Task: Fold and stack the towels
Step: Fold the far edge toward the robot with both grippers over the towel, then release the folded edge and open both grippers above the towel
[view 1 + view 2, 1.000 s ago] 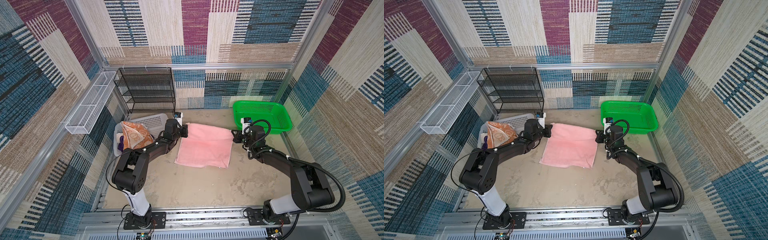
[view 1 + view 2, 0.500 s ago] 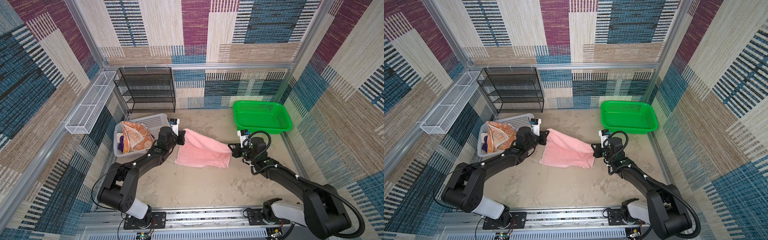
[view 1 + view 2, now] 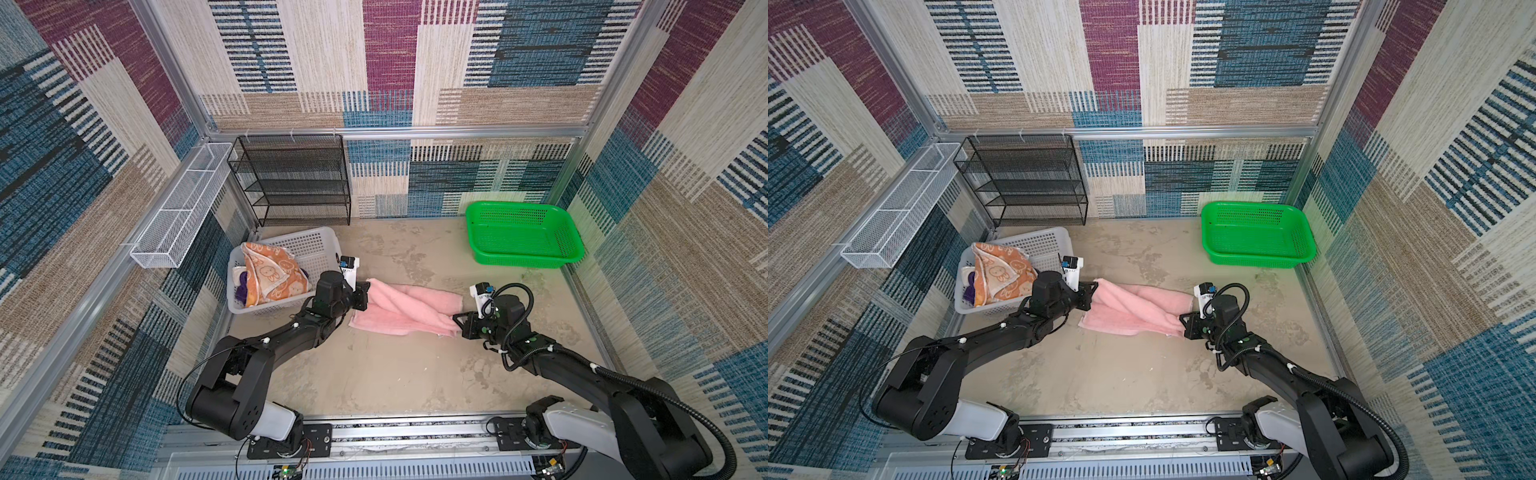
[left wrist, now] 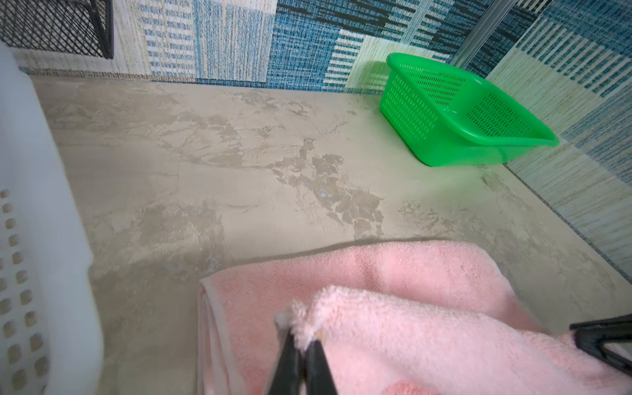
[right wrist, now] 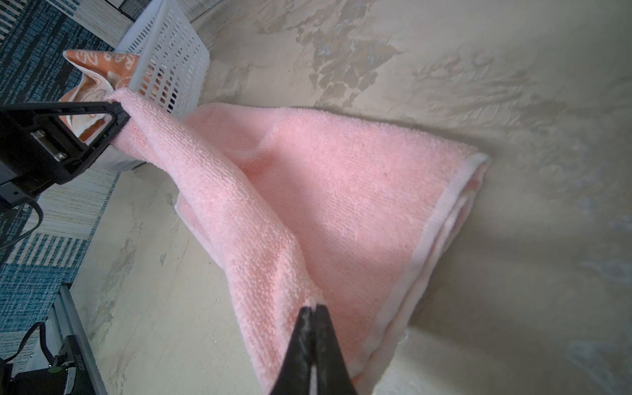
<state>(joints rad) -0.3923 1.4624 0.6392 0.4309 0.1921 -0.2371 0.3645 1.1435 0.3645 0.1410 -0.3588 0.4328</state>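
A plain pink towel (image 3: 405, 309) (image 3: 1133, 309) lies half folded on the floor between my arms. Its upper layer is stretched between both grippers. My left gripper (image 3: 366, 292) (image 4: 302, 337) is shut on one raised corner of the pink towel (image 4: 393, 307). My right gripper (image 3: 457, 322) (image 5: 312, 307) is shut on the opposite corner of the pink towel (image 5: 325, 191), low near the floor. An orange towel with cartoon figures (image 3: 272, 274) sits in the white basket (image 3: 316, 249), with a purple towel (image 3: 242, 293) peeking out beneath it.
A green perforated basket (image 3: 521, 235) (image 4: 458, 113) stands at the back right. A black mesh shelf rack (image 3: 297, 178) stands against the back wall. A white wire tray (image 3: 178, 212) hangs on the left wall. The white basket (image 5: 164, 51) is close beside my left gripper.
Both grippers have pulled the far edge of the pink towel toward the front, over its lower half. The towel went from flat and spread to a narrower doubled band.
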